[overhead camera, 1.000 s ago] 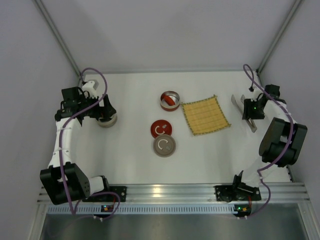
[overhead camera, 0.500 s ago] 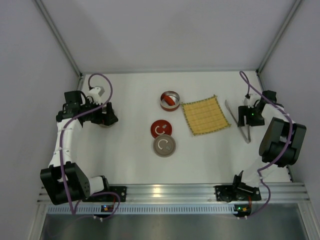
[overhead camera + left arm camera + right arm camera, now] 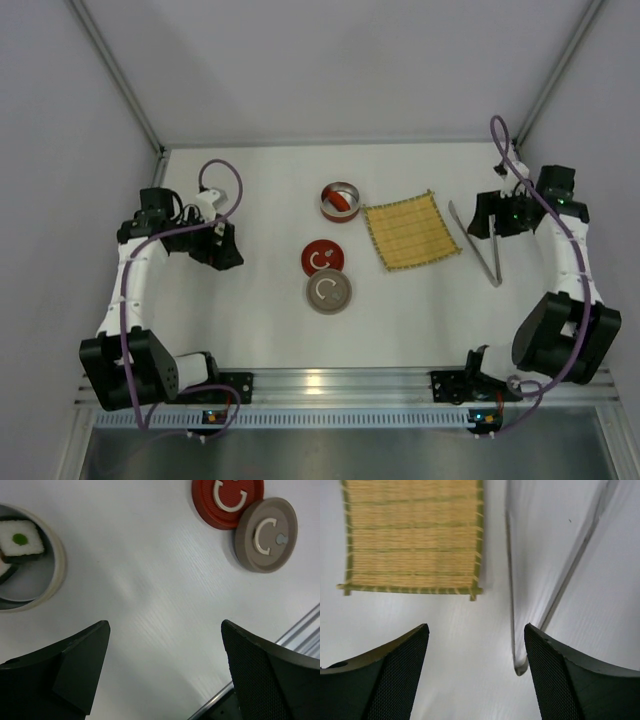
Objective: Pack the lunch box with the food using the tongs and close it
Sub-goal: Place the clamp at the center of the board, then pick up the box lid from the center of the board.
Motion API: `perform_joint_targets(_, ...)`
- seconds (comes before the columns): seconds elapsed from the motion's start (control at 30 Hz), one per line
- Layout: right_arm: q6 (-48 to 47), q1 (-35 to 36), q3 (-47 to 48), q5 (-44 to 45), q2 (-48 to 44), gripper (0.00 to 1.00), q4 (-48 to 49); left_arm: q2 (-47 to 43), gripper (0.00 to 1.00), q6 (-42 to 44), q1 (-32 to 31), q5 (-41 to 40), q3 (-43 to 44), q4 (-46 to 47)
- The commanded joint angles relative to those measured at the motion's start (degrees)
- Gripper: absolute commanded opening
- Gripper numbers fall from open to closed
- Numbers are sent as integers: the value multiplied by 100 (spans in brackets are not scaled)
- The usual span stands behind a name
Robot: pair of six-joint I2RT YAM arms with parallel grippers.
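Note:
The silver tongs lie spread in a V on the table, right of the bamboo mat; in the right wrist view the tongs have their joined end by my right finger. My right gripper hangs open over them and holds nothing. A beige tin holds a sushi roll with a green centre, and a second roll shows at the frame edge. My left gripper is open above the table beside that tin, hiding it from the top camera. A red tin holds the red sausage piece.
A red lid and a grey lid lie touching mid-table. The yellow bamboo mat lies bare between the red tin and the tongs. The enclosure walls stand close to both arms.
My right gripper has let go of the tongs, which now lie spread on the table, and the arm has drawn back. My left gripper has shifted slightly nearer, covering the beige tin from above.

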Motion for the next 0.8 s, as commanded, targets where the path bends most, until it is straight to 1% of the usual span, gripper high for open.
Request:
perform_joint_targets(0.0, -218, 477, 409, -1448, -489, 75, -750, 28, 97, 642, -387, 605, 89, -684)
perform_joint_targets(0.03, -165, 661, 392, -1598, -516, 73, -838, 46, 97, 651, -502, 736, 45, -763)
perform_joint_targets(0.07, -43, 1037, 357, -1852, -508, 72, -848, 46, 96, 599, -616, 799, -68, -764)
perform_joint_targets(0.1, 54, 1250, 313, -1924, -464, 70, -813, 46, 96, 546, -800, 843, -122, -738)
perform_joint_targets(0.13, 142, 1470, 200, -1985, -420, 69, -682, 46, 96, 467, -889, 974, -183, -616)
perform_joint_targets(0.2, 405, 2128, 94, -2073, -219, 66, -471, 89, 94, 177, -1021, 1089, -350, -440)
perform_joint_targets(0.27, 651, 2542, -39, -2266, -43, 62, -182, 168, 93, -77, -1258, 1255, -412, -273)
perform_joint_targets(0.4, 916, 3009, -30, -2548, 510, 60, 145, 458, 87, -561, -1391, 1721, -544, 114)
perform_joint_targets(0.53, 1083, 3361, -4, -2557, 837, 59, 435, 897, 81, -1202, -1531, 1994, -658, 729)
perform_joint_targets(0.57, 1127, 3457, -4, -2540, 889, 60, 496, 1090, 78, -1439, -1584, 1994, -667, 869)
perform_joint_targets(0.63, 1206, 3554, -39, -2470, 1056, 60, 637, 1354, 76, -1668, -1829, 1898, -693, 1212)
perform_joint_targets(0.7, 1250, 3616, -65, -2452, 1127, 59, 725, 1521, 76, -1870, -2066, 1636, -737, 1650)
perform_joint_targets(0.77, 1294, 3730, -109, -2426, 1206, 59, 848, 1706, 75, -2099, -2155, 1503, -790, 1933)
